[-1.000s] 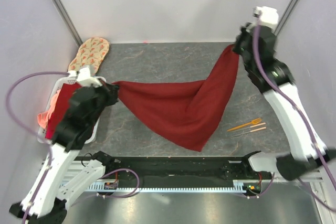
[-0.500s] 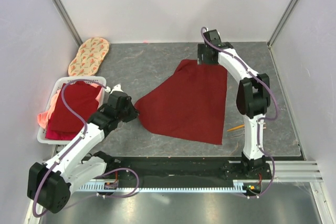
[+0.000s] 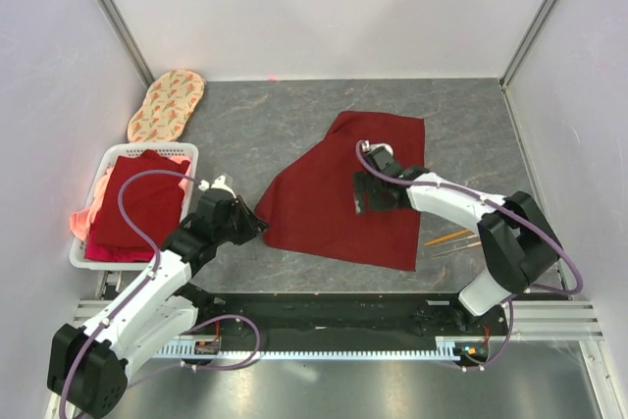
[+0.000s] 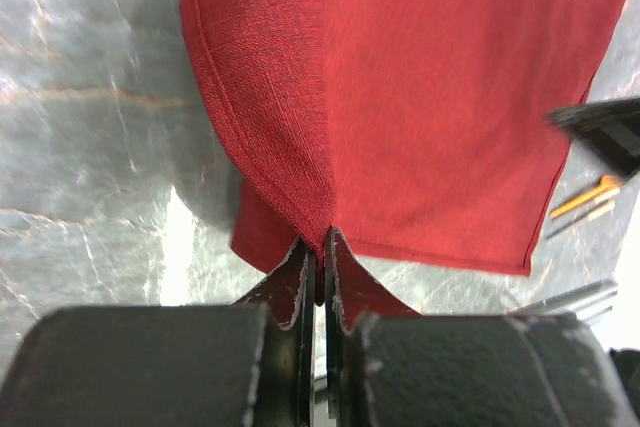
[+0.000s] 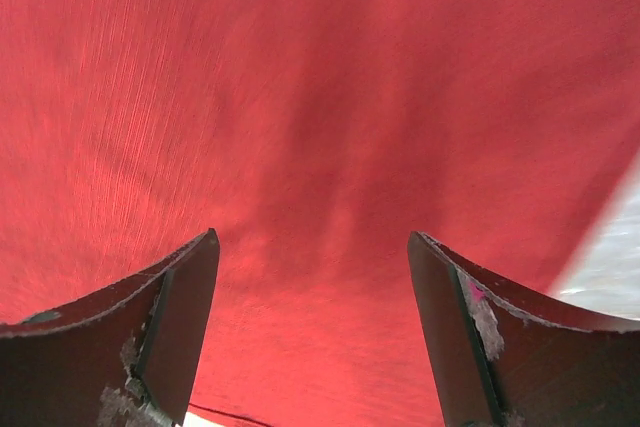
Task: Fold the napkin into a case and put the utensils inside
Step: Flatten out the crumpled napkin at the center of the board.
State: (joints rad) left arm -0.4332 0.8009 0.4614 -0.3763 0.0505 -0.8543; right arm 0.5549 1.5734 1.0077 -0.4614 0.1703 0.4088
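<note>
No writing, label or number can be read anywhere.

dark red napkin (image 3: 319,208) spread mostly flat, near-left corner puckered up, orange-gold & silver utensils (image 3: 449,237) just beside its right edge

L wrist view, findings:

1. Left gripper (image 4: 322,265) at bottom centre, jaws pressed together w/ a pinch of napkin (image 4: 420,97) between the tips. No gap visible betw. fingers.
2. Napkin: dark red, spread mostly flat on grey marbled table (image 4: 90,147). Cloth rises into a ridge toward the pinch point, w/ a shadow beneath the lifted part. Hemmed edge visible along L side and near edge.
3. Utensils (image 4: 585,202) at R, just beyond napkin's corner, lying on table: one orange, others thin, detail too small to tell.
4. Dark part (image 4: 605,132) at R edge over cloth, blurred, not identifiable.
5. Metal bar (image 4: 565,299) lower R.
</note>
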